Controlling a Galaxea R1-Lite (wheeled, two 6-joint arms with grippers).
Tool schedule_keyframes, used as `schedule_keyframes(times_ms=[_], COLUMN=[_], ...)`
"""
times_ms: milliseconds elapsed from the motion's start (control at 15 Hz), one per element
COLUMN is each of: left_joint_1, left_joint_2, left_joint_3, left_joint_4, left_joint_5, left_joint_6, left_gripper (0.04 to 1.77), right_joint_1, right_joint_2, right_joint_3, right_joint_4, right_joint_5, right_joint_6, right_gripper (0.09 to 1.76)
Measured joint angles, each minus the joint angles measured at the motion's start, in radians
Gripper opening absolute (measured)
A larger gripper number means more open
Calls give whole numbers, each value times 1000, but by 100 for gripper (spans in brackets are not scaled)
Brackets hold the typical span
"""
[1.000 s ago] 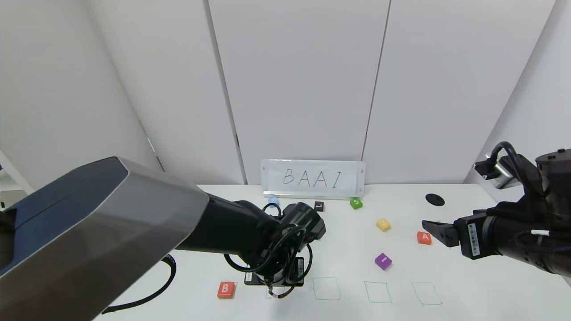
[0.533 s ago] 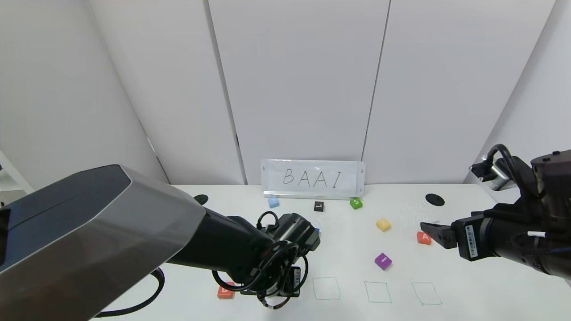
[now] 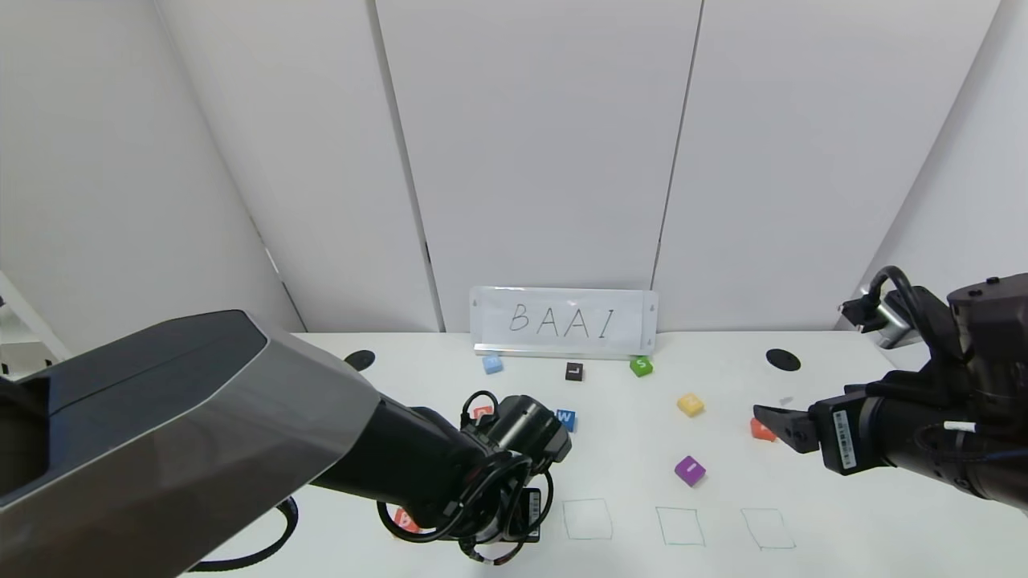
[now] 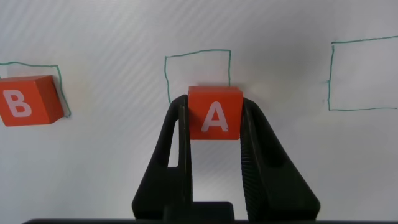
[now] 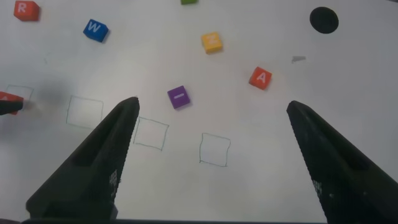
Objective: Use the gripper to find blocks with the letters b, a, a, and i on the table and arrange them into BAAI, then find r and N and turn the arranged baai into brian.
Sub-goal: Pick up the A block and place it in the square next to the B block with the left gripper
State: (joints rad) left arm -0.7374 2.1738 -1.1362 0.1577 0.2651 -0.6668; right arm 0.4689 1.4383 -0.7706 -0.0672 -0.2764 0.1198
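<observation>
My left gripper (image 4: pixel 214 124) is low at the near edge of the white surface (image 3: pixel 626 449), and its jaws are clamped on an orange-red cube block with a white letter A (image 4: pixel 214 112). This block sits at the near line of the second green drawn square (image 4: pixel 198 76), partly over it. The orange-red B block (image 4: pixel 30 101) lies on the first green square, toward the near edge. My right gripper (image 3: pixel 773 419) hangs over the right side of the surface with its jaws wide apart, holding nothing. The other orange-red A block (image 5: pixel 260 78) lies well below its tips. The purple I block (image 3: pixel 689 470) lies nearer the middle, the orange-red R block (image 5: pixel 25 10) and the blue W block (image 3: pixel 565 418) farther left.
</observation>
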Motion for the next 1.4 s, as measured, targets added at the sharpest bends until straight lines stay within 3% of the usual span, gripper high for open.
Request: schedule_keyframes(times_ms=[1400], left_joint_1=[25], left_joint_2=[36], left_joint_3=[-1], left_joint_4=[-21], left_joint_5=[11], left_joint_6=[3], left_gripper=[50], right_joint_1=[4], right_joint_2=[4], right_joint_3=[4], right_joint_4=[0], right_joint_5=[0], right_joint_6=[-1], right_gripper=[171])
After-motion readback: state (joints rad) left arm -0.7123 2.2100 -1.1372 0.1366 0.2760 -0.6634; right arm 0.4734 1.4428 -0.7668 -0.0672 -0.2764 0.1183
